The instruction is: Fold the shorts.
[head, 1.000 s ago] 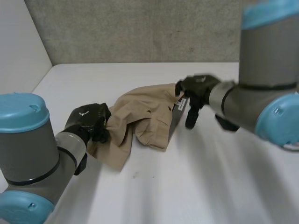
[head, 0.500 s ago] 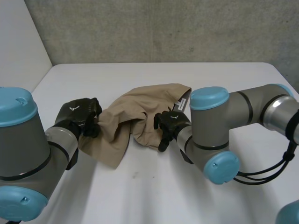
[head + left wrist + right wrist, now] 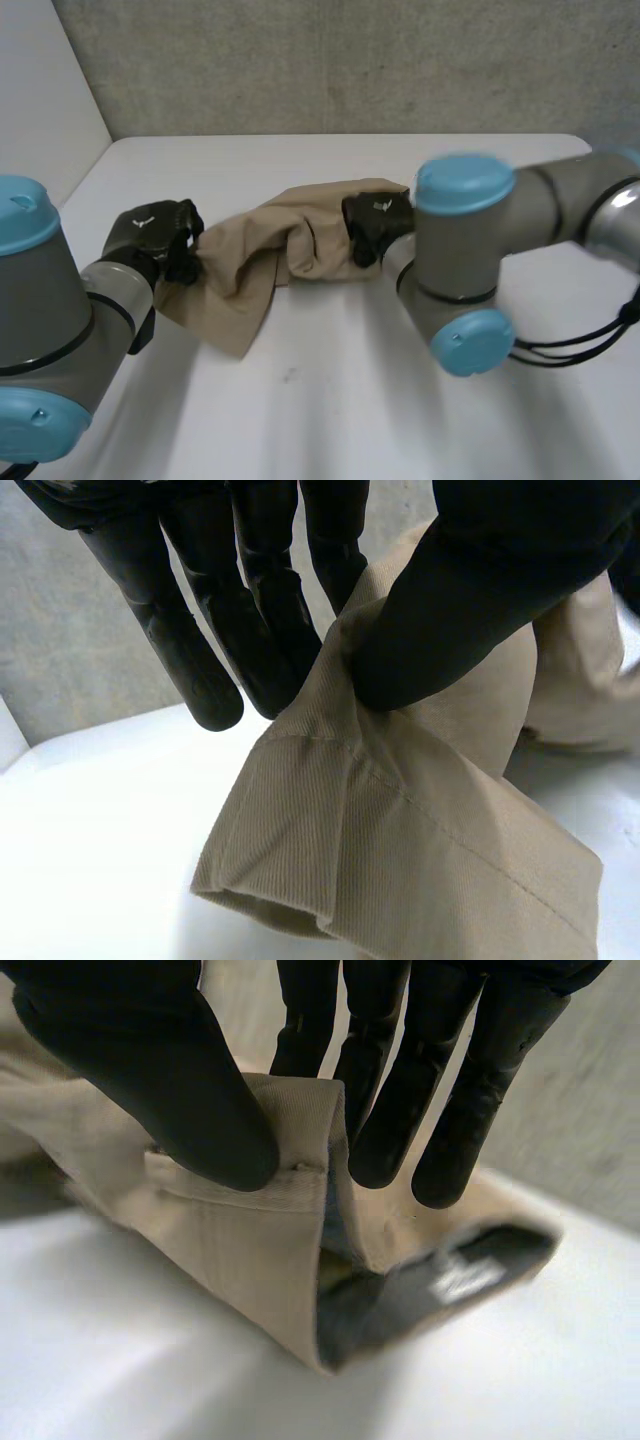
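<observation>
The white table [image 3: 330, 400] is carrying 1 item. The tan shorts [image 3: 255, 265] are lying crumpled near its middle, with 1 leg hem trailing toward the near edge.

Crumpled tan shorts [image 3: 270, 262] mid-table, both ends lifted.

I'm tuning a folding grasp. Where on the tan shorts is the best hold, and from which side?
Probably the stitched edges: the waistband from the robot's right, where the right hand pinches it, and the leg hem from its left, in the left hand. Both are doubled bands; the shorts lie crumpled between.
</observation>
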